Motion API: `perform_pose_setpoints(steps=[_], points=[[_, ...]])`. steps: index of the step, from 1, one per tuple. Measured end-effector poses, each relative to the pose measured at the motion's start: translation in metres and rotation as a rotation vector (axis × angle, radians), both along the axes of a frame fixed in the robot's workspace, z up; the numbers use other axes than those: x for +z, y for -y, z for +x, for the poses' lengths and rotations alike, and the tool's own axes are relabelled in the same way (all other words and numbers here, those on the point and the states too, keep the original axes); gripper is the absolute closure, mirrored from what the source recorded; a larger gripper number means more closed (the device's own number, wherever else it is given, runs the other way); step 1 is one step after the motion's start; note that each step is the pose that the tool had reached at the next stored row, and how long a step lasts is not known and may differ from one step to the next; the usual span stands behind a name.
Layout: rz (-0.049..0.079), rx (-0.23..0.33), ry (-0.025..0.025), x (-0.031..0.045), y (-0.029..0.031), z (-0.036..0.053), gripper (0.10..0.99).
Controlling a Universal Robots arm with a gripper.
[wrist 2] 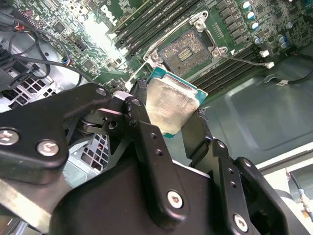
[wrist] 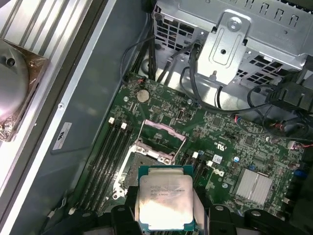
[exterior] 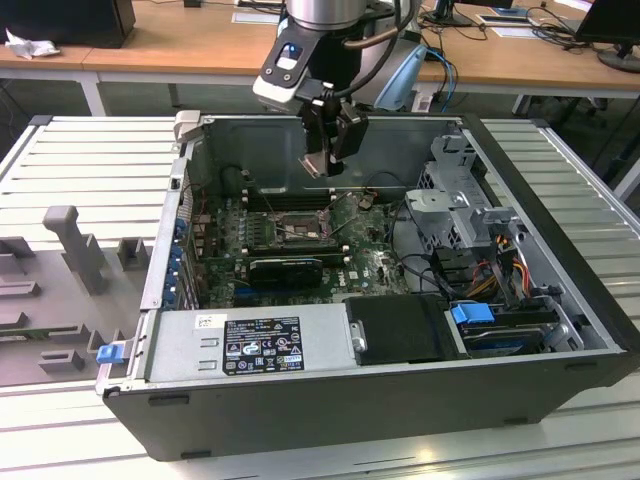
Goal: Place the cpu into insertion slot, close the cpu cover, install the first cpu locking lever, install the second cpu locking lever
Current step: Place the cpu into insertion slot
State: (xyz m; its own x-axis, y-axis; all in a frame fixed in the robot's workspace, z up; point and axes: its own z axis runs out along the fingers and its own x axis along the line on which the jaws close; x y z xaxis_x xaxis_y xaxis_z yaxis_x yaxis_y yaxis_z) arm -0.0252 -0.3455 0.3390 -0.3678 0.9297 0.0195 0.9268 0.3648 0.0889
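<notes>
Hovering above the open insertion slot [wrist 2: 187, 52], the gripper [wrist 2: 168, 115] holds the cpu [wrist 2: 172, 104] clamped between its fingers [wrist 2: 143, 128], clear of the motherboard [wrist: 230, 147].

Exterior view, position: off the arm [exterior: 320, 15], above and outside the open computer case [exterior: 330, 400], on the side of its nearest long wall.
Exterior view, facing: obliquely down into the case; whole case in frame, desks [exterior: 200, 40] behind; middle distance.
First wrist view: rides on the arm; looks steeply down past the held cpu [wrist: 165, 203] onto the motherboard [wrist: 220, 142]; near.
Second wrist view: sits behind the gripper [wrist 2: 170, 115] linkage, looking along it; very near, tilted.
Shared, both wrist views: cpu, insertion slot [wrist: 139, 169], motherboard.
Shared, all three: motherboard around the slot.
</notes>
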Motion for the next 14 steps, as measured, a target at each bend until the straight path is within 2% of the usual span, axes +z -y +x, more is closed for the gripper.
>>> perform_pose_setpoints(steps=[2, 4, 9, 14], points=[[0.0, -0.051, 0.0, -0.0018, 0.0, 0.0, 0.557], [0.0, -0.142, 0.0, -0.006, 0.0, 0.0, 0.557], [0.0, -0.161, 0.0, -0.0099, 0.0, -0.0065, 0.557], [0.0, -0.224, -0.0002, -0.0152, 0.0, -0.0065, 0.557]])
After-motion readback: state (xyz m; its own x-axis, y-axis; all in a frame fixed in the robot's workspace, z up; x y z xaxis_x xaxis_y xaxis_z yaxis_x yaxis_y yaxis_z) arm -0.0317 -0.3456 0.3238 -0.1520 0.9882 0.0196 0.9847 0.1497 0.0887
